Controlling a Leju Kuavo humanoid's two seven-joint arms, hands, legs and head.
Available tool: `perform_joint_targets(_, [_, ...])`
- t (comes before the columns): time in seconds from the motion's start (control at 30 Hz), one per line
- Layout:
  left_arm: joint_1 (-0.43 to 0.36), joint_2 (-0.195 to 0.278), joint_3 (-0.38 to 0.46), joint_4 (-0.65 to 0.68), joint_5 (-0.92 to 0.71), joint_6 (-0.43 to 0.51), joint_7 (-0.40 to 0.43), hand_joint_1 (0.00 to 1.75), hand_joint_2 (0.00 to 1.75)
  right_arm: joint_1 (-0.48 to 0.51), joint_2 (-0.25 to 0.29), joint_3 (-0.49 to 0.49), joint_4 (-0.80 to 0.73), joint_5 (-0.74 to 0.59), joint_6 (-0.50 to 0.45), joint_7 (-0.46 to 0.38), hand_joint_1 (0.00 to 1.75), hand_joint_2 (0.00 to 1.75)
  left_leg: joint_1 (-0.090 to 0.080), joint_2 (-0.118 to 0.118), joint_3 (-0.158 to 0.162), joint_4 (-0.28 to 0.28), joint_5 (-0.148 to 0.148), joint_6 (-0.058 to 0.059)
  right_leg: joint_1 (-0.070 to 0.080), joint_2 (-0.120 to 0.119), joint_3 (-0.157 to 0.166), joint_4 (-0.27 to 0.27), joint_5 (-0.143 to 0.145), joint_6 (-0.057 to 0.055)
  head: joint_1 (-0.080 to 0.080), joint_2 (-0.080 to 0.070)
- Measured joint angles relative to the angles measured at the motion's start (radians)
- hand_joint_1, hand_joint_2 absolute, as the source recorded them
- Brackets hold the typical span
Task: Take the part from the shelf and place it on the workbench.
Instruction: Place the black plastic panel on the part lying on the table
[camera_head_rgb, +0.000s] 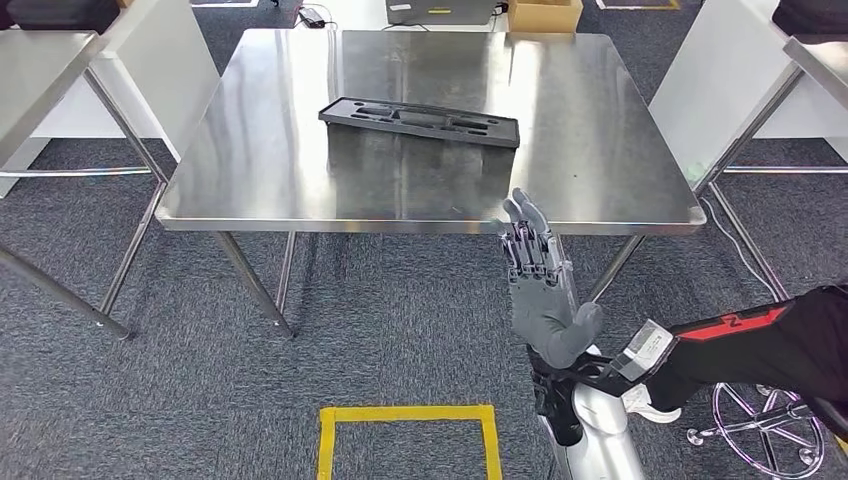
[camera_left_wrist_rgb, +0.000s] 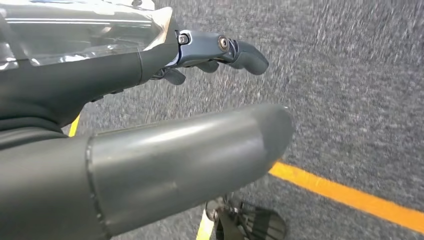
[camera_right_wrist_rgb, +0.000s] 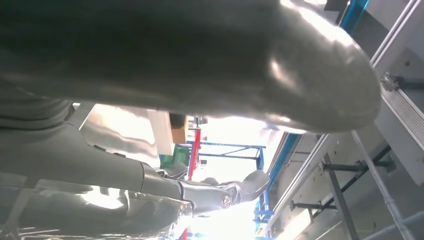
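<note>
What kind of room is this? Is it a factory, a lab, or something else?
Most likely a robot test lab or workshop set up like a factory station. A bare stainless steel workbench holds a black molded part tray, yellow tape marks a box on the grey carpet, and more metal tables stand either side.

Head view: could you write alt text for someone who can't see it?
A black tray-like part lies on a shiny steel table standing on grey carpet. The robot's right hand is raised, open and empty, at the table's near edge, with a yellow taped square on the floor below.
</note>
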Motion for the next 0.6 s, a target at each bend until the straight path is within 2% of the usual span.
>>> perform_joint_targets(0.07, [0.000,0.001,0.000,0.000,0.000,0.000,0.000,0.00,0.00,0.003,0.000,-0.001,0.000,0.000,-0.001,0.000,0.00,0.00,-0.002,0.002,-0.020,0.000,0.015,0.006,-0.004,0.001,-0.045,0.126,-0.072,-0.007,0.003,0.000])
perform_joint_targets(0.1, [0.000,0.001,0.000,0.000,0.000,0.000,0.000,0.00,0.00,0.005,0.000,-0.001,0.000,0.000,-0.001,0.000,0.00,0.00,-0.002,0.003,-0.031,0.000,0.023,0.005,-0.006,0.001,-0.059,0.180,-0.095,-0.004,0.003,0.000])
perform_joint_targets(0.13, [0.001,0.001,0.000,0.000,0.000,-0.001,0.000,0.00,0.00,0.007,0.000,-0.002,0.000,0.000,-0.001,0.000,0.00,0.00,-0.002,0.004,-0.041,0.001,0.030,0.003,-0.009,0.001,-0.059,0.205,-0.101,0.003,0.003,0.000])
perform_joint_targets(0.17, [0.001,0.000,0.000,0.000,0.000,-0.001,0.000,0.00,0.00,0.008,0.000,-0.002,0.000,-0.001,-0.001,0.000,0.00,0.00,-0.002,0.005,-0.050,0.001,0.037,0.001,-0.011,0.001,-0.042,0.195,-0.091,0.014,0.003,0.000])
perform_joint_targets(0.2, [0.001,-0.001,0.000,0.000,0.000,-0.002,0.000,0.00,0.00,0.008,-0.001,-0.002,0.000,-0.001,-0.001,0.000,0.00,0.00,-0.001,0.005,-0.059,0.003,0.043,-0.003,-0.015,0.000,-0.003,0.145,-0.069,0.026,0.003,0.000])
perform_joint_targets(0.23, [0.001,-0.002,0.000,0.000,0.000,-0.003,0.000,0.00,0.00,0.007,-0.001,-0.002,0.000,0.000,-0.001,0.000,0.00,0.00,-0.001,0.005,-0.066,0.005,0.049,-0.007,-0.019,0.000,0.046,0.072,-0.049,0.036,0.003,0.000])
perform_joint_targets(0.27, [0.001,-0.002,0.000,0.000,0.000,-0.004,0.000,0.00,0.00,0.007,0.000,-0.002,0.000,0.000,-0.001,0.000,0.00,0.00,-0.001,0.004,-0.075,0.008,0.054,-0.013,-0.018,0.001,0.095,-0.003,-0.038,0.040,0.003,0.000])
perform_joint_targets(0.3, [0.001,-0.002,0.000,0.000,0.000,-0.005,0.000,0.00,0.00,0.007,0.000,-0.002,-0.001,0.000,-0.001,0.000,0.00,0.00,-0.002,0.004,-0.081,0.011,0.060,-0.020,-0.016,0.002,0.130,-0.059,-0.032,0.038,0.002,0.000])
perform_joint_targets(0.33, [0.001,-0.001,0.000,-0.001,0.000,-0.006,0.000,0.00,0.00,0.007,0.000,-0.002,-0.002,0.000,-0.001,-0.001,0.00,0.00,-0.003,0.004,-0.085,0.013,0.066,-0.026,-0.013,0.003,0.142,-0.090,-0.033,0.032,0.002,0.000])
perform_joint_targets(0.4, [0.001,-0.001,0.000,-0.001,0.000,-0.006,0.000,0.00,0.00,0.008,0.001,-0.004,-0.003,0.001,-0.001,-0.002,0.00,0.00,-0.003,0.004,-0.090,0.015,0.077,-0.037,-0.007,0.004,0.133,-0.095,-0.030,0.016,0.000,0.000])
perform_joint_targets(0.43, [0.002,0.000,0.000,-0.001,0.000,-0.006,0.000,0.00,0.00,0.008,0.001,-0.005,-0.003,0.001,-0.001,-0.002,0.00,0.00,-0.001,0.003,-0.094,0.019,0.074,-0.042,-0.011,0.004,0.127,-0.094,-0.026,0.007,0.000,0.000])
perform_joint_targets(0.47, [0.002,0.001,0.000,-0.001,0.000,-0.005,0.000,0.00,0.00,0.008,0.002,-0.005,-0.003,0.002,-0.001,-0.002,0.00,0.00,0.002,0.002,-0.102,0.034,0.056,-0.046,-0.013,0.003,0.122,-0.094,-0.019,-0.003,-0.001,0.000])
perform_joint_targets(0.5, [0.003,0.001,0.000,-0.001,0.000,-0.005,0.000,0.00,0.00,0.007,0.003,-0.006,-0.003,0.003,-0.001,-0.002,0.00,0.00,0.004,0.001,-0.114,0.065,0.023,-0.050,-0.016,0.002,0.117,-0.094,-0.012,-0.016,-0.002,0.000])
perform_joint_targets(0.53, [0.003,0.002,0.000,-0.001,0.000,-0.005,0.000,0.00,0.00,0.007,0.005,-0.006,-0.003,0.003,-0.001,-0.001,0.00,0.00,0.006,0.000,-0.132,0.117,-0.024,-0.053,-0.015,0.001,0.110,-0.093,-0.004,-0.026,-0.002,0.000])
perform_joint_targets(0.57, [0.003,0.002,0.000,-0.001,0.001,-0.005,0.000,0.00,0.00,0.007,0.006,-0.007,-0.003,0.004,-0.002,-0.001,0.00,0.00,0.007,-0.001,-0.152,0.181,-0.071,-0.056,-0.013,0.000,0.101,-0.093,0.004,-0.034,-0.003,0.000])
perform_joint_targets(0.6, [0.003,0.002,0.000,-0.001,0.001,-0.004,0.001,0.00,0.00,0.007,0.006,-0.007,-0.003,0.004,-0.002,0.000,0.00,0.00,0.007,-0.002,-0.169,0.244,-0.104,-0.058,-0.010,-0.001,0.092,-0.091,0.011,-0.038,-0.004,0.000])
